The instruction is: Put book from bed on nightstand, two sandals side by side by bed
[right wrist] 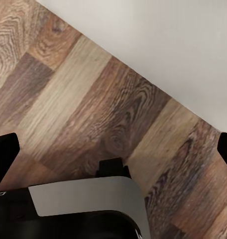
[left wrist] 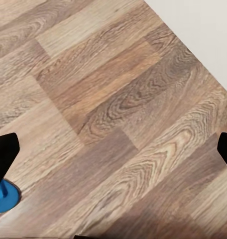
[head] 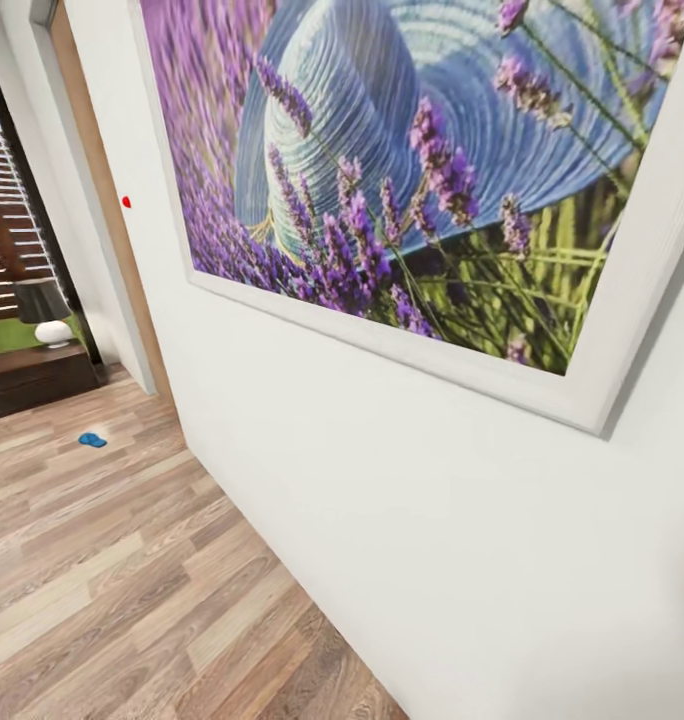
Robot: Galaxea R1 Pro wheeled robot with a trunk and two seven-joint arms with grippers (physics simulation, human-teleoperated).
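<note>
Left wrist view has the left jaws (left wrist: 113,149) spread wide over the wood-plank floor (left wrist: 118,109), with nothing between them; each black fingertip (left wrist: 4,154) sits at an opposite edge of the picture. A bright blue object (left wrist: 3,196) peeks out just beside one fingertip, too cut off to identify. A strip of white wall (left wrist: 203,30) crosses one corner.

Right wrist view shows the right jaws (right wrist: 113,149) likewise spread and empty, above the same planks (right wrist: 83,99), with part of the robot's own white and black body (right wrist: 83,204) beneath them and the white wall (right wrist: 158,45) close by.

Head view adds the wider scene: a large framed picture of lavender and a blue hat (head: 422,170) on the near right wall (head: 432,560), and far left, one blue sandal (head: 92,439) lying on the floor (head: 112,600). Beyond it a dark nightstand (head: 32,378) carries a lamp (head: 47,310).
</note>
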